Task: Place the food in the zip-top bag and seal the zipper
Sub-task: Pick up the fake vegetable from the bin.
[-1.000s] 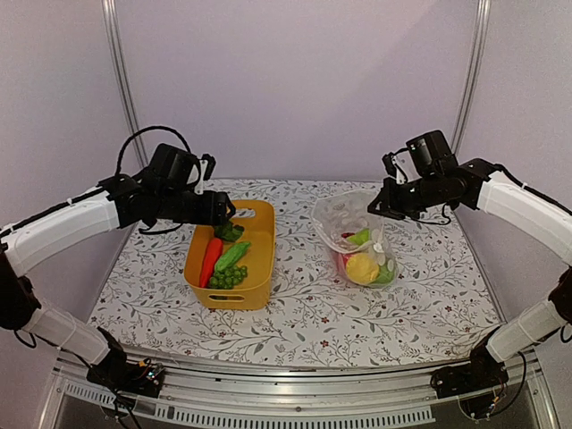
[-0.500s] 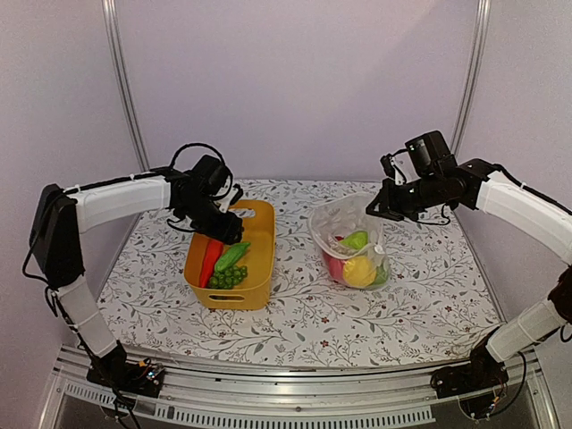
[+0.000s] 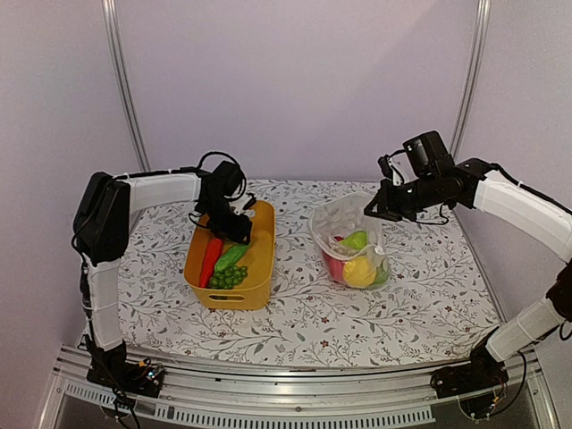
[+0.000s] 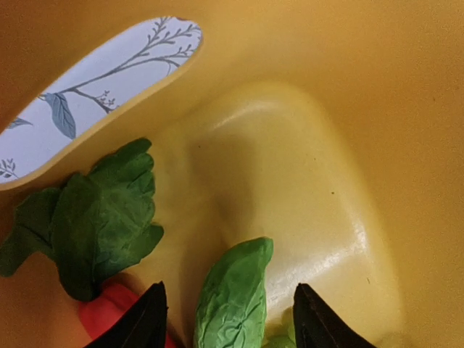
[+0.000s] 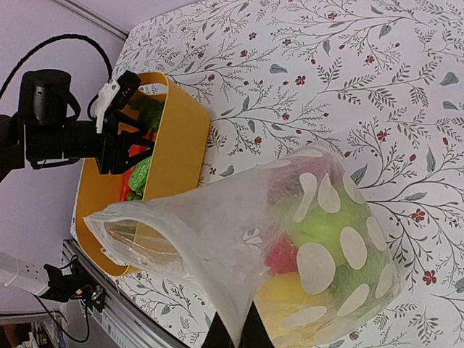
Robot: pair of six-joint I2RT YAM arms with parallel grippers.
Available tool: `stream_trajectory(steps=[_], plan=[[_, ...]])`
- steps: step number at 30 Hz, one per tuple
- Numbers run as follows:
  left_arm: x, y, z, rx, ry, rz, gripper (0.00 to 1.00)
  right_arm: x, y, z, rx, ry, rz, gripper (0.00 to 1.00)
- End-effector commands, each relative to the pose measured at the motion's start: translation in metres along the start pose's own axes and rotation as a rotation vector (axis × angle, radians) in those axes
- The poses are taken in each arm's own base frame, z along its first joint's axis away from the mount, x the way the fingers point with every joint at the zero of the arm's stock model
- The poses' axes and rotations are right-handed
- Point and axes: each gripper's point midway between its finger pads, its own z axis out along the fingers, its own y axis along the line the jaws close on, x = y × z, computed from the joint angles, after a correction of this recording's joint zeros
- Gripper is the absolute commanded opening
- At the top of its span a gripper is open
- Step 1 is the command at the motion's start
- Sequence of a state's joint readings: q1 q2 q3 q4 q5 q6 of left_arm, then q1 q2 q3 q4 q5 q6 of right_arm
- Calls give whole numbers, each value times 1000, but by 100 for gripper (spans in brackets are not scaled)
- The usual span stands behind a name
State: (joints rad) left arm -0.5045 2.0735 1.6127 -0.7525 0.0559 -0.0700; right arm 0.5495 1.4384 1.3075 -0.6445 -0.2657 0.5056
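Observation:
The dotted clear zip-top bag [image 3: 350,243] stands on the table, its mouth lifted and open, with yellow, green and red food [image 5: 312,246] inside. My right gripper [image 3: 374,208] is shut on the bag's top edge [image 5: 232,304] and holds it up. The yellow tub [image 3: 259,268] holds a red chili pepper, a cucumber [image 3: 231,256], a bumpy green cluster [image 3: 227,278] and lettuce [image 4: 94,217]. My left gripper [image 3: 234,231] is open inside the tub's far end, its fingers either side of a green leafy piece [image 4: 232,297]. The zipper cannot be made out.
The tub's handle slot [image 4: 101,80] shows the floral tablecloth [image 3: 304,313] behind it. Metal frame posts [image 3: 123,80] stand at the back corners. The table's front rail [image 3: 295,402] runs along the near edge.
My left gripper has swung right from outside the tub and dropped into its far end. The bag is still held up by my right gripper.

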Motion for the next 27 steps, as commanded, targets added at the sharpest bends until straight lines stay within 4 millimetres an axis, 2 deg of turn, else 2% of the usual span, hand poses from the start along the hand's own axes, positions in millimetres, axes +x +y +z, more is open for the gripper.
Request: stream_trajectory(steps=[1,5,10,15,19,23,27], plan=[[11,-2,12,15,73,34,57,-12,8,-4,-7,-26,-22,0],[21,4,18,-19,111,33,55,-10,8,-3,-10,-24,-19,0],[27,2,26,-18,135,42,50,-11,6,-3,-5,-29,-18,0],[27,-3,31,-1,143,47,39,-12,8,-2,-10,-25,-25,0],[25,-6,29,7,141,46,25,-14,9,-3,-7,-25,-31,0],[11,-7,12,-18,105,45,18,-13,9,-5,-3,-26,-34,0],[-10,-8,-22,-32,23,26,16,-13,8,-6,-2,-25,-36,0]])
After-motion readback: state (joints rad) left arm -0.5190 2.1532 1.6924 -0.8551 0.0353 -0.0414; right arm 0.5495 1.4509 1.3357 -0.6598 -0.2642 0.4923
